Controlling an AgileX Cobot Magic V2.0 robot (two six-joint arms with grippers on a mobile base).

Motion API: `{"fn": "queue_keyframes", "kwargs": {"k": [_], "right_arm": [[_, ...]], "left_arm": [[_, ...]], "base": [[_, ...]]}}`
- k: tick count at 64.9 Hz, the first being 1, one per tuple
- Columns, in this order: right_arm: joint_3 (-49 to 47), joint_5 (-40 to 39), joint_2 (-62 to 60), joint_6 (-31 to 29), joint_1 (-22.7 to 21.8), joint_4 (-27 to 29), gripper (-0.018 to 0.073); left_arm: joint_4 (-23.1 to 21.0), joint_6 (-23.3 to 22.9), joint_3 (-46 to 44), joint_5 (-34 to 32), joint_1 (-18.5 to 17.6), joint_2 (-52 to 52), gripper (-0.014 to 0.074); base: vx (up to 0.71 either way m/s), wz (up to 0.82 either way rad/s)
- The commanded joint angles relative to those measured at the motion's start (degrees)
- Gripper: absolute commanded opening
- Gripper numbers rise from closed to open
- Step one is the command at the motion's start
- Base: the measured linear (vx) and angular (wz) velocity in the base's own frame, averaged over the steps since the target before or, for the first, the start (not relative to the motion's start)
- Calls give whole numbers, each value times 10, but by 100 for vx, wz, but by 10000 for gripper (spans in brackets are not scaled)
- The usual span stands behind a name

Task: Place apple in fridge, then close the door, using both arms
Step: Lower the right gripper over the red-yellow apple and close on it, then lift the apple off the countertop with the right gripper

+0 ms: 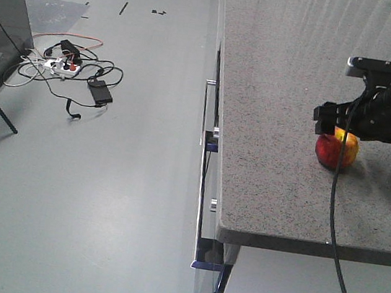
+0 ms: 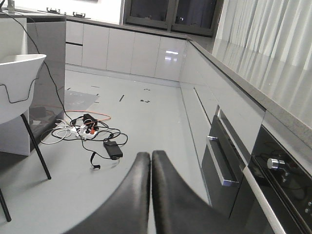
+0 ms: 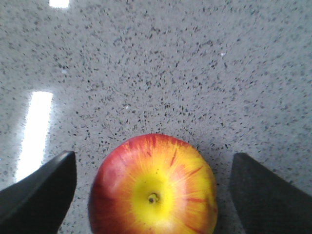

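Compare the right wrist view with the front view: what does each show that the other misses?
Only right wrist: the apple from above, stem and yellow top, with the open right gripper leaving a gap on each side. Only front: the edge of the counter, drawer handles below it, the floor and a tangle of cables. Both: the apple resting on the speckled counter under the gripper.
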Motion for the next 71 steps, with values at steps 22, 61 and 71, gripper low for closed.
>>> {"fn": "queue_keyframes", "kwargs": {"k": [22, 61, 71], "right_arm": [[-18, -4, -8, 0, -3, -11, 594], [-19, 21, -40, -25, 5, 4, 130], [-19, -16, -113, -88, 12, 55, 69]], "left_arm": [[-4, -4, -10, -44, 1, -9, -7], [-4, -4, -10, -44, 1, -9, -7], [-4, -4, -10, -44, 1, -9, -7]], "base": [[0, 0], [0, 0], [0, 0]]}}
